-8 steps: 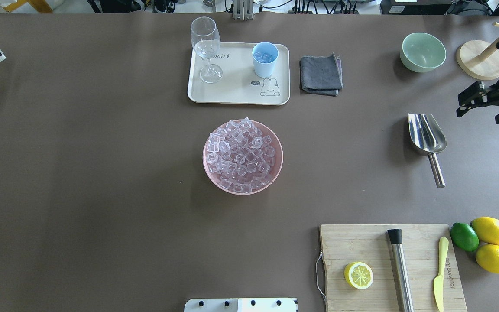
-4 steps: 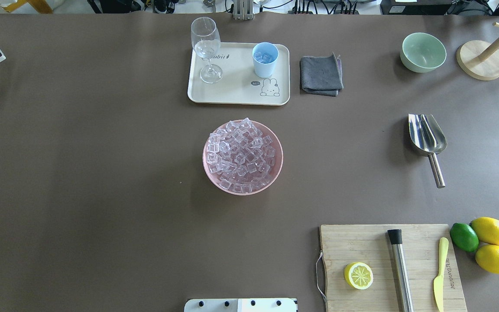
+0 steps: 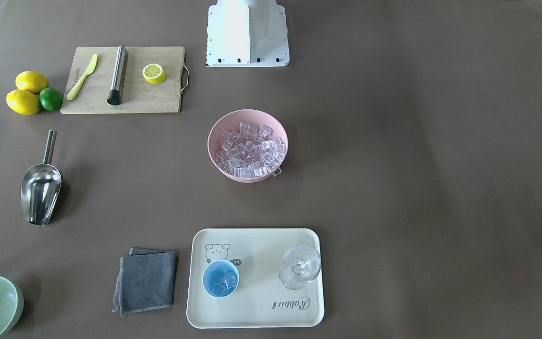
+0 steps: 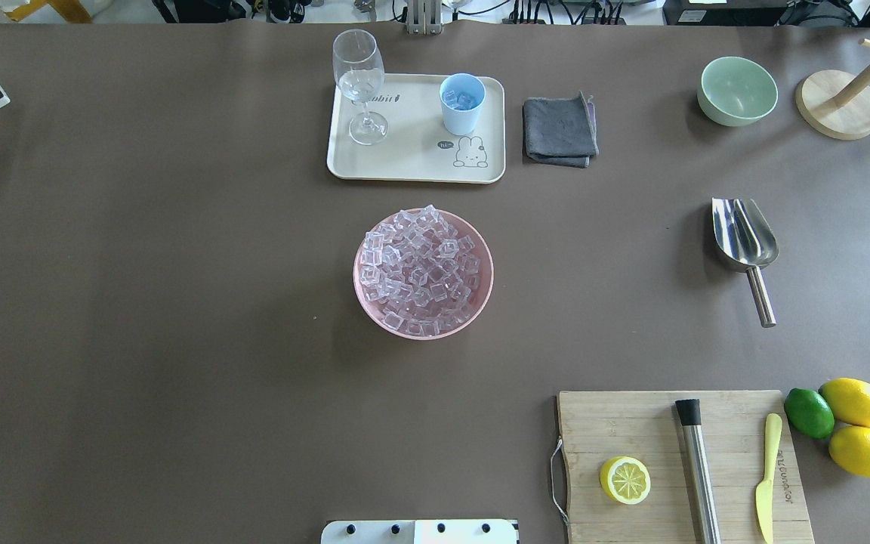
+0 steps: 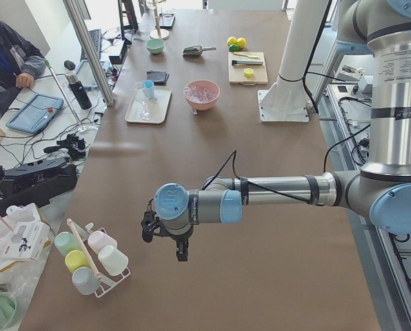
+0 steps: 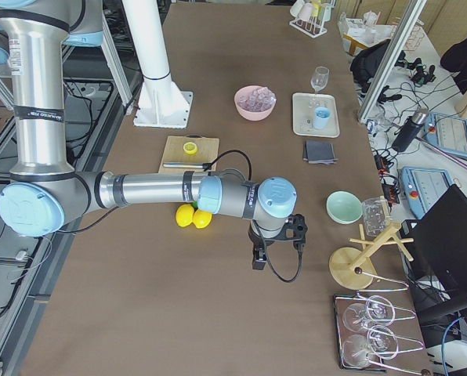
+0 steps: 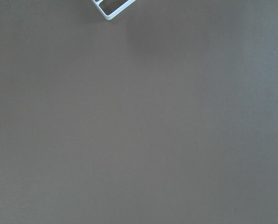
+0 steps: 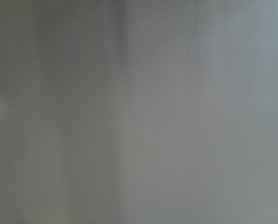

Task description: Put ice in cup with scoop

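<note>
- Right gripper sat at the overhead's right edge beside the scoop a second ago. It is now gone from that view: the arm has pulled back.
- Scoop unmoved, lying empty on the table's right side, handle toward the near edge.
- Cup stands on the tray, far centre, with a few cubes inside. Most of the ice is piled in the pink bowl, mid-table.
- Judgement: scoop set down, ice delivered, task looks finished.
- Right gripper shows only in the side view, over bare table, well apart from the scoop. It is open.
- Left gripper is far off at the left end. It is open too.
</note>
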Controlling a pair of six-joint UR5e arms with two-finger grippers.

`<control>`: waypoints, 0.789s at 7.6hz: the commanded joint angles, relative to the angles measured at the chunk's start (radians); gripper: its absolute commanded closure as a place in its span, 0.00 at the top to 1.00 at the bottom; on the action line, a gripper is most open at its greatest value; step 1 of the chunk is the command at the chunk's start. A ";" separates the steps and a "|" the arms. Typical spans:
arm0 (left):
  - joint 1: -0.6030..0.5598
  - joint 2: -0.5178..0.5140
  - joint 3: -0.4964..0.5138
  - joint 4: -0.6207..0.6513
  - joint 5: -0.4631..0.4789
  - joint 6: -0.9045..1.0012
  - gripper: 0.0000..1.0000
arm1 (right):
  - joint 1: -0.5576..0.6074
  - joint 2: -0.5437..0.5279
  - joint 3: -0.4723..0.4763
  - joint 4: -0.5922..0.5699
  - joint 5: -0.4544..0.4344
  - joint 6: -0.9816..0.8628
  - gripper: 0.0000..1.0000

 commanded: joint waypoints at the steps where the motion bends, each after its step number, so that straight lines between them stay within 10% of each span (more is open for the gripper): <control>1: 0.001 -0.001 0.000 0.000 0.000 0.000 0.98 | 0.002 -0.003 -0.015 0.001 -0.002 -0.009 1.00; 6: 0.003 -0.001 -0.004 -0.021 0.000 0.006 0.98 | 0.002 0.004 -0.017 0.004 -0.004 -0.006 1.00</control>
